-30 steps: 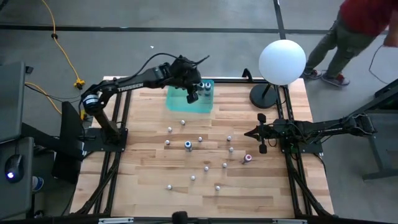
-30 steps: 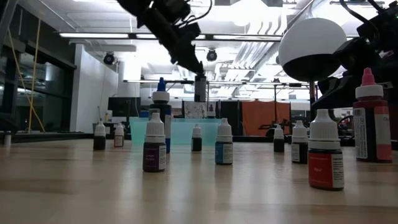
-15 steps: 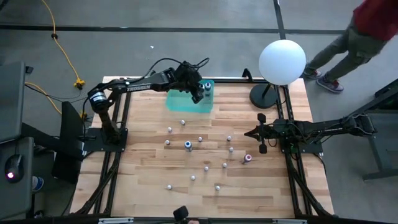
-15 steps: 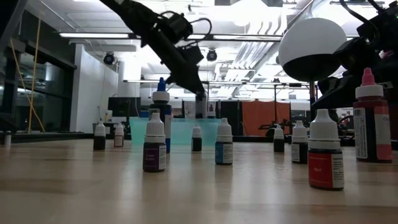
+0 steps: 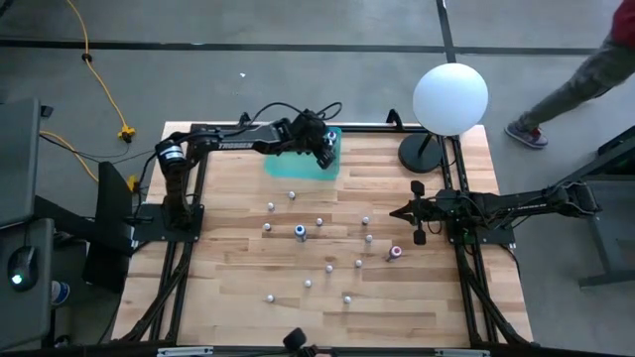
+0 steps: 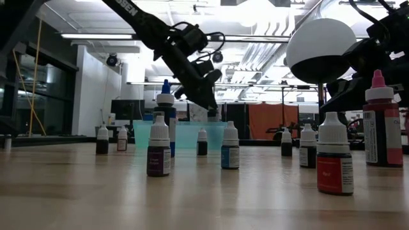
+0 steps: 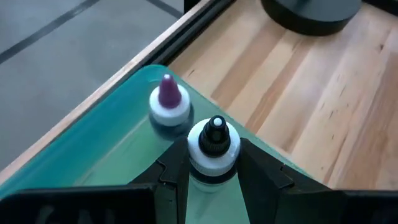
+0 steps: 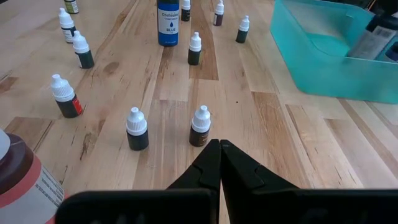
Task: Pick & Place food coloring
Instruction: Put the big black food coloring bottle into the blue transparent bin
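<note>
High view: left gripper (image 5: 324,149) reaches over the teal bin (image 5: 288,164) at the far edge of the worktop (image 5: 238,297). Right gripper (image 5: 417,226) waits low near the right side, beside the base of the globe lamp (image 5: 450,97). Loose bottles (image 5: 319,222) dot the middle of the worktop; one blue bottle (image 5: 300,231) and one pink-capped bottle (image 5: 396,252) stand out. A person's leg and shoe (image 5: 528,131) show on the floor at far right.

Low view: left arm slants down to the bin's rim; bottles stand upright across the foreground, a red-labelled one (image 6: 335,155) nearest, a tall pink-tipped one (image 6: 382,121) at the right edge.

Left wrist view: jaws pinch a black-tipped bottle (image 7: 214,144) by its neck, upright, inside the bin. A purple-tipped bottle (image 7: 168,103) stands just beside it in the bin, apart from the fingers (image 7: 176,171).

Right wrist view: jaws pressed together, nothing between them. Small bottles stand ahead, the brown bottle (image 8: 200,126) closest; the tall blue one is farther off, the bin to one side.
</note>
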